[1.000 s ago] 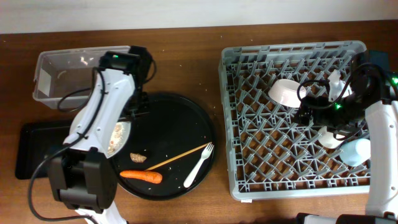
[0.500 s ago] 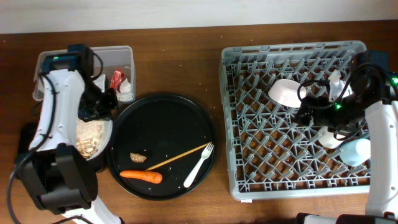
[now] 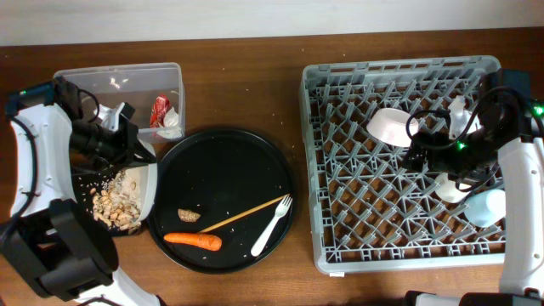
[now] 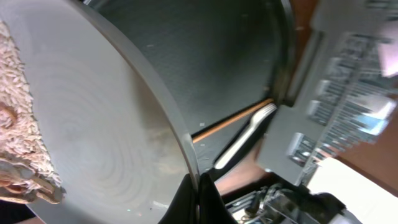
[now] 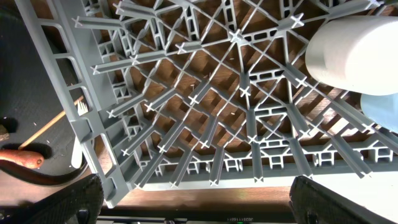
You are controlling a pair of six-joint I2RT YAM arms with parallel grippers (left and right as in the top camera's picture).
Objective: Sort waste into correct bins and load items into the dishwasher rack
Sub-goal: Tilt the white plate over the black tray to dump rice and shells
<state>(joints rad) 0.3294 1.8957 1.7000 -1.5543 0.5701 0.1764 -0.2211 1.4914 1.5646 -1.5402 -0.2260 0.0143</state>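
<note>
My left gripper is shut on the rim of the white plate, which it holds tilted over the shallow black tray. Beige food scraps lie heaped at the plate's lower edge. In the left wrist view the fingers pinch the plate, with the scraps at its left. The clear tub holds the red wrapper and the white tissue. My right gripper is open and empty above the dishwasher rack.
The round black tray carries the carrot, the chopstick, the fork and a small scrap. In the rack are the bowl, the white cup and the blue cup.
My left arm has moved a little left with the plate, from the left edge of the round tray to over the black tray. The plate is now tilted and scraps have slid down. The right arm has not moved.
</note>
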